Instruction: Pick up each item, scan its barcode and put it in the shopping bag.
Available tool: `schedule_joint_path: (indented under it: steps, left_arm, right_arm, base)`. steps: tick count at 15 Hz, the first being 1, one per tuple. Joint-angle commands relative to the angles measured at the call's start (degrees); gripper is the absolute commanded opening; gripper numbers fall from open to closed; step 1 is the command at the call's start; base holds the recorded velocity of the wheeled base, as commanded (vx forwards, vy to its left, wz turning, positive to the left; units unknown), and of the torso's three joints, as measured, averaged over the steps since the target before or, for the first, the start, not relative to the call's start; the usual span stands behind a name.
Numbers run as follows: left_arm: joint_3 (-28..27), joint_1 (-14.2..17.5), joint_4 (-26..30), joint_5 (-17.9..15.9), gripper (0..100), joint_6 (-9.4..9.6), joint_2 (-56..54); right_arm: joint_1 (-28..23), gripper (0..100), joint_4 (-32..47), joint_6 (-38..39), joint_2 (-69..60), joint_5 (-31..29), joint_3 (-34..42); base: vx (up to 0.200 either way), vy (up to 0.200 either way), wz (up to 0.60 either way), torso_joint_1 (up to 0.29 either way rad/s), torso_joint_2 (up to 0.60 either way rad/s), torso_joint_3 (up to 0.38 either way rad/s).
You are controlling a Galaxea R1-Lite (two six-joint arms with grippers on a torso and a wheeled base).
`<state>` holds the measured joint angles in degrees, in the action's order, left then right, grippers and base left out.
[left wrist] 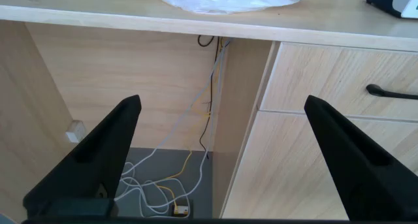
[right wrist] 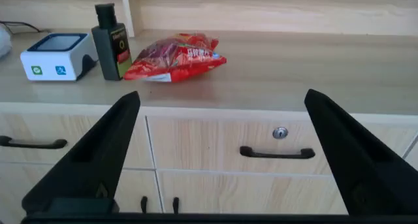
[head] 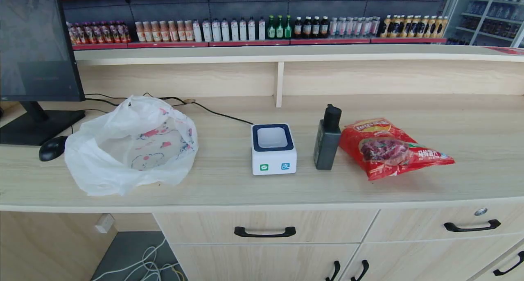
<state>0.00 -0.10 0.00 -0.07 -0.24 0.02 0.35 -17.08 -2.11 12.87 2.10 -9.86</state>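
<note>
My left gripper [left wrist: 222, 101], right gripper [right wrist: 221, 95] spread wide, empty. White plastic shopping bag [head: 131, 150] left of frame; white box scanner [head: 273, 149] centre; dark grey bottle [head: 327, 139] upright beside red snack packet [head: 389, 148], right.

free room is lying along the near edge of the counter [head: 229, 182] and on its right end, past the chips bag [head: 389, 148]. the upright bottle [head: 327, 139] is standing just beside the chips bag, leaving a narrow gap to the scanner [head: 273, 148]. a wider gap is separating the scanner from the shopping bag [head: 131, 148], whose mouth is facing up. the monitor [head: 37, 43] and mouse [head: 52, 148] are crowding the left end, and a raised ledge [head: 286, 53] is closing the far side.
</note>
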Motion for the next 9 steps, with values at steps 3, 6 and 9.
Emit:
schedule_joint_path:
  steps: [3, 6, 9]
  left_arm:
    - [0.00, 0.01, 0.00, -0.01, 100, -0.02, -0.02]
    - [0.00, 0.01, 0.00, -0.01, 100, 0.07, -0.02]
    - [0.00, 0.01, 0.00, -0.01, 100, 0.07, -0.02]
  right_arm:
    - [0.09, 100, -49.98, -0.09, 41.18, -0.08, 0.55]
    - [5.62, 100, -71.25, -0.09, 57.35, -0.87, 1.78]
    - [7.38, 100, -72.92, 0.09, 63.24, -1.57, 0.99]
  base:
    - [0.000, 0.000, 0.00, 0.000, 0.00, 0.000]
    - [0.000, 0.000, 0.00, 0.000, 0.00, 0.000]
    - [0.000, 0.000, 0.00, 0.000, 0.00, 0.000]
